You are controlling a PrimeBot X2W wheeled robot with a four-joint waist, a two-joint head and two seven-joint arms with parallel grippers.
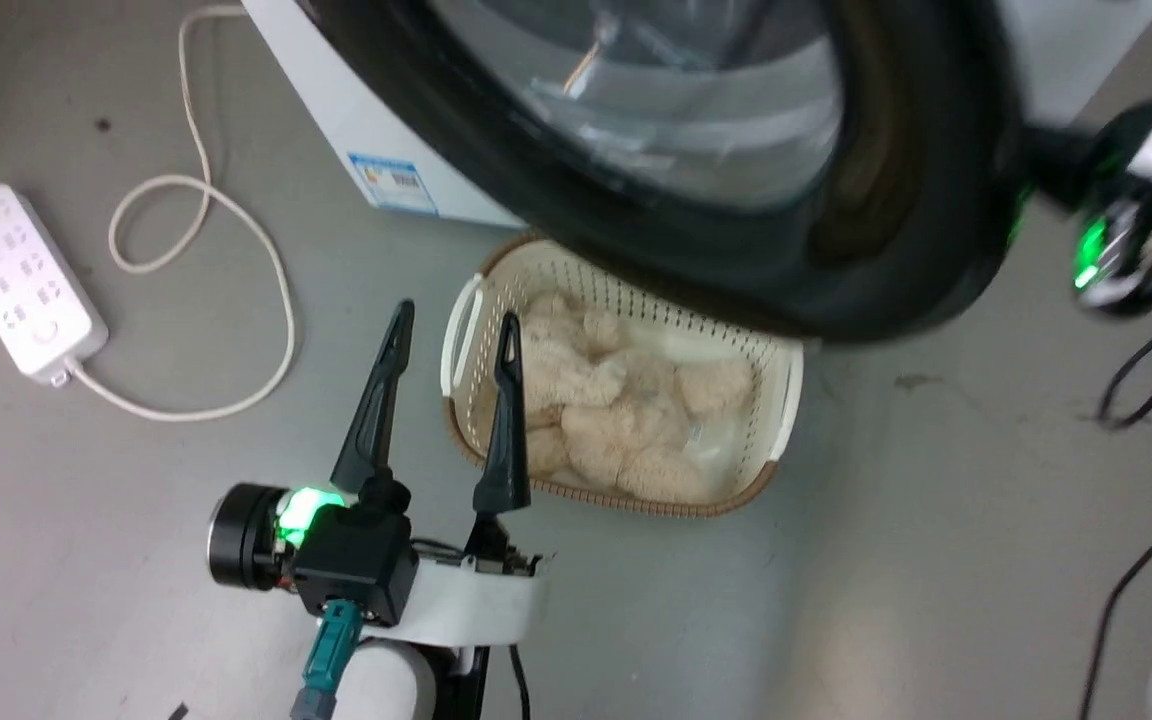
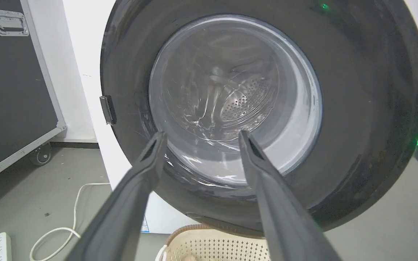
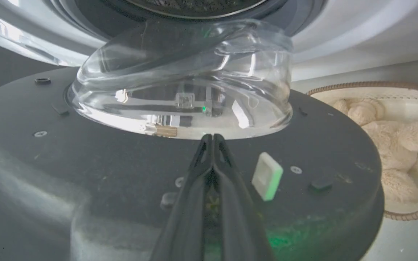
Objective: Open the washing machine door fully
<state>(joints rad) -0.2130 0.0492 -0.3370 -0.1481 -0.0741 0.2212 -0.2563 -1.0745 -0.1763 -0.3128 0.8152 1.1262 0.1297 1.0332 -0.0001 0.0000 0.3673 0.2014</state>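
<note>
The washing machine door [image 1: 896,230], a glossy black ring around clear glass, stands swung part-way out from the white washing machine [image 1: 336,110] and hangs over a basket. In the left wrist view its outer face [image 2: 357,108] shows, with the steel drum [image 2: 241,101] visible through the glass. My left gripper [image 1: 455,318] is open and empty, low in front of the door and apart from it. My right gripper [image 3: 212,137] is shut with nothing in it; its fingers lie over the door's inner face [image 3: 85,170], tips at the base of the glass bowl [image 3: 180,76]. A pale latch block [image 3: 267,176] sits beside them.
A cream perforated basket [image 1: 781,400] holding a beige plush toy [image 1: 616,400] sits on the grey floor under the door. A white power strip [image 1: 21,280] with its looped cord [image 1: 236,240] lies at the left. A black wheeled case [image 2: 9,90] stands left of the machine. Black cables [image 1: 1146,370] trail at the right.
</note>
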